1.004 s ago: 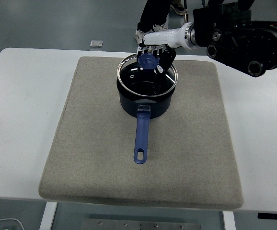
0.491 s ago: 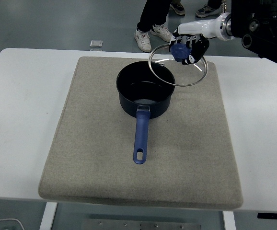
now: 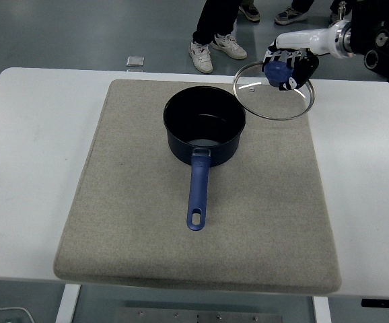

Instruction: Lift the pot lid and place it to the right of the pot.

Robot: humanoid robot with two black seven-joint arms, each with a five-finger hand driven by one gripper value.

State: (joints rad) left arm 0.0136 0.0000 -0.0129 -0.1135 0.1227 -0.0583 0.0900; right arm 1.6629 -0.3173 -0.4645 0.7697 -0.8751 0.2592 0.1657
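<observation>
In the middle of the frame the open blue pot (image 3: 204, 132) stands on a grey mat (image 3: 134, 222) that covers the white table (image 3: 33, 134), its long handle pointing to the bottom edge, and at the top edge a person's legs and shoes (image 3: 211, 48) are seen on the floor. In the upper right the right hand (image 3: 290, 67) has its fingers closed around the blue knob of the glass lid (image 3: 273, 91), which hangs tilted in the air, its left rim near the pot's upper right edge. Compared with half a second before, the lid has moved further to the right and no longer overlaps the pot's opening.
</observation>
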